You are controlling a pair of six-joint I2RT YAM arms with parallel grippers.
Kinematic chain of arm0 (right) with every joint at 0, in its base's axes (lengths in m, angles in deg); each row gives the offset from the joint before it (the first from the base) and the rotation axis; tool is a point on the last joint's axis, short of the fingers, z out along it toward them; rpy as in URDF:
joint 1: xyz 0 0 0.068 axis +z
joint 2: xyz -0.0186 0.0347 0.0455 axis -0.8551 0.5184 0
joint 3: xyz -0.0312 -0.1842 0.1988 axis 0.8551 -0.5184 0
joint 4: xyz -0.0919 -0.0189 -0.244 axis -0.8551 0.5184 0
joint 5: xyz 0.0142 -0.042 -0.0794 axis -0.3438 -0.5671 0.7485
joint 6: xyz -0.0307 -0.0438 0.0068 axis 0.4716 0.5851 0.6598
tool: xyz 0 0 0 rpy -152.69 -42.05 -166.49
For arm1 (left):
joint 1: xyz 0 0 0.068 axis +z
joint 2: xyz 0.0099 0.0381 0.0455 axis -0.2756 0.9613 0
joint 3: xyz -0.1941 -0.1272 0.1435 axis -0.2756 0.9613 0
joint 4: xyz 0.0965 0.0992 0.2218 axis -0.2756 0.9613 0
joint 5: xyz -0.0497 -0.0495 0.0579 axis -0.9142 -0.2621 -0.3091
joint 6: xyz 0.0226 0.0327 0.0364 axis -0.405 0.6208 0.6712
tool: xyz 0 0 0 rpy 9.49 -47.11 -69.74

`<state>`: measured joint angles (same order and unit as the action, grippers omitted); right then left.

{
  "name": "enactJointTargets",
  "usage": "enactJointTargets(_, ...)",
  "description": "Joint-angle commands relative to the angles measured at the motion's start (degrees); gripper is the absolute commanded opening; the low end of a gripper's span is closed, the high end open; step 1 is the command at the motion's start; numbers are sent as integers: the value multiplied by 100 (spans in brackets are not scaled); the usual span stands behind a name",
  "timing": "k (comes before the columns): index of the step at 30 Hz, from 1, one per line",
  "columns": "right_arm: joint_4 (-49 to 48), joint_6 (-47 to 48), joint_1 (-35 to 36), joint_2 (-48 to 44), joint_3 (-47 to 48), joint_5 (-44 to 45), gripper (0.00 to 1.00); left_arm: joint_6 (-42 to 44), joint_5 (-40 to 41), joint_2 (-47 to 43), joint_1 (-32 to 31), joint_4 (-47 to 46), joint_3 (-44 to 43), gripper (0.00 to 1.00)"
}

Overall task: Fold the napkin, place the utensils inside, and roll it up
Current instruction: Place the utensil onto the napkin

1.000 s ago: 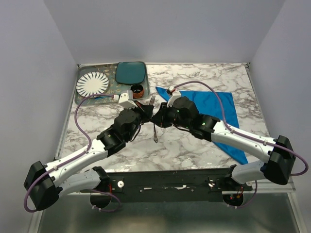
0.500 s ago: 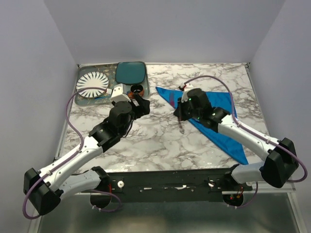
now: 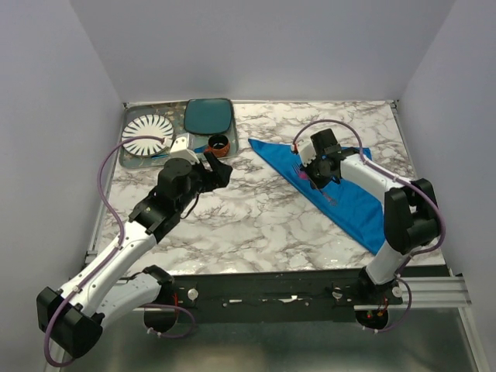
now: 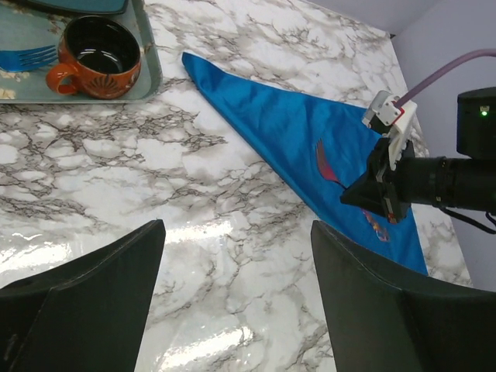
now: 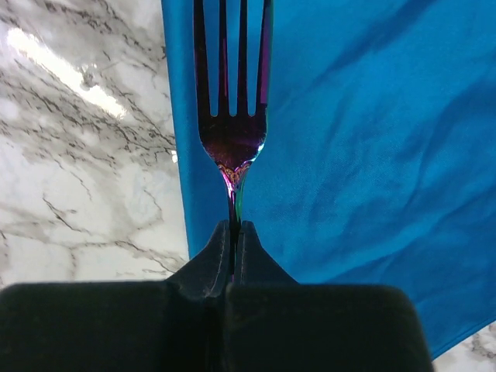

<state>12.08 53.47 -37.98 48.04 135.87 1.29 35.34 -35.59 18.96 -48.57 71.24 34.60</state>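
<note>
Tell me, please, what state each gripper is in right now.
Left gripper: open, holding nothing.
Right gripper: shut on the fork, over the napkin.

In your right wrist view, the right gripper [image 5: 234, 236] has its two dark fingers pressed together on the slim neck of the fork [image 5: 232, 147]. The fork points to the top of the picture. Its four purple tines run off the top edge of the picture. Behind the fork you see the blue napkin [image 5: 349, 155], lightly creased, filling the centre and right. The napkin's left edge runs just left of the tines. Left of that edge you see the marble table [image 5: 85, 155]. You cannot tell whether the fork touches the cloth.
</note>
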Motion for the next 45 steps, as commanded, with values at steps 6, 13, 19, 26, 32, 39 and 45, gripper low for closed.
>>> enactJointTargets(6,214,702,-84,294,-84,-364,1,725,-143,33,-188,152,-37,84)
enactJointTargets(13,12,650,-155,548,-111,-285,1,717,-196,68,-205,90,16,84)
enactJointTargets(19,-67,580,-164,628,-277,-293,1,690,-161,129,-205,55,43,85)
enactJointTargets(26,-103,509,-164,523,-278,-188,2,646,-257,147,-205,20,60,85)
enactJointTargets(32,-103,430,-164,154,-392,-135,3,620,-354,156,-205,-41,95,85)
enactJointTargets(39,-146,395,-172,-321,-629,-205,4,611,-425,174,-240,-85,104,85)
enactJointTargets(45,-138,403,-172,-146,-700,-170,4,646,-442,165,-249,-76,95,85)
